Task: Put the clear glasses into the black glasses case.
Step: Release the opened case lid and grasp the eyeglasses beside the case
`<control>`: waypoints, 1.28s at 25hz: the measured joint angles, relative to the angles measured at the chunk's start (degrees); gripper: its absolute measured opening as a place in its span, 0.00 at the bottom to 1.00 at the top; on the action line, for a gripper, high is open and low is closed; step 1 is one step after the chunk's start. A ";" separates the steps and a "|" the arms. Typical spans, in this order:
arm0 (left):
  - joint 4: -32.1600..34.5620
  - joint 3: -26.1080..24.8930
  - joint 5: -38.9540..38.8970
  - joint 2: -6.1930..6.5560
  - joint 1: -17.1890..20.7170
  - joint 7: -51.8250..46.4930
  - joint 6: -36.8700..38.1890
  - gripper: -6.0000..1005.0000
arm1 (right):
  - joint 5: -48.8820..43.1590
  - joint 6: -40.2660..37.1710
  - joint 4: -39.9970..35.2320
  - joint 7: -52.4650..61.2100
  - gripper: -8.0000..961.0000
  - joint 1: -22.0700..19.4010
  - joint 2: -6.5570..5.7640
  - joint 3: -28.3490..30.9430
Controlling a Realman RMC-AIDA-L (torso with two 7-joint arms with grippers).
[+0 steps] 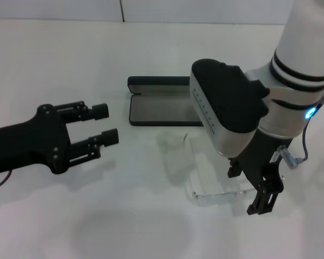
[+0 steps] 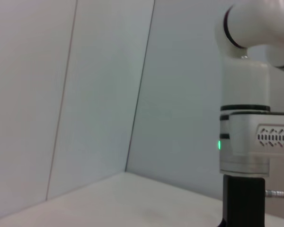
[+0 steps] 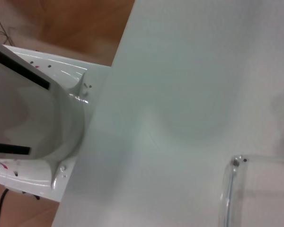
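White table (image 1: 54, 59) all round, and the right arm (image 1: 302, 59) dominates, reaching in from the far right, wrist bent down over the near side. The left arm (image 1: 21, 143) moves well above the table on the left, its left gripper (image 1: 110, 124) part open, holding nothing. The case (image 1: 159, 102) sits open at mid-table, grey lining up. The glasses (image 1: 216, 197) lie on the table nearer the robot, apart from the case. The right gripper (image 1: 264, 205) hangs right at their right end; it's open, not pinching. Best bet: grip the frame squarely, lift level, then lower it flat into the lining
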 joint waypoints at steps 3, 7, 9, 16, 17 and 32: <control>0.04 0.00 1.38 0.00 -0.08 0.29 -0.01 0.54 | 0.78 1.39 1.69 -0.09 0.80 -0.08 0.00 -0.59; -0.23 0.04 2.82 -0.22 0.14 3.06 -0.01 0.54 | 1.60 2.20 2.53 -0.26 0.80 -0.40 0.00 -0.78; -0.39 0.00 3.05 -0.35 0.37 4.26 -0.01 0.54 | 1.66 2.75 2.81 -0.30 0.80 -0.49 0.00 -1.07; -0.53 -0.01 3.38 0.89 1.40 4.45 0.47 0.54 | 2.50 4.29 3.75 -0.29 0.80 -0.54 0.00 -2.32; -0.45 -0.02 3.38 0.94 1.73 4.52 0.49 0.54 | 2.52 4.51 3.82 -0.29 0.80 -0.64 0.00 -2.52; -0.62 -0.67 3.38 0.63 1.67 5.00 0.19 0.53 | 2.47 9.35 5.96 -0.47 0.77 -1.10 0.00 -6.10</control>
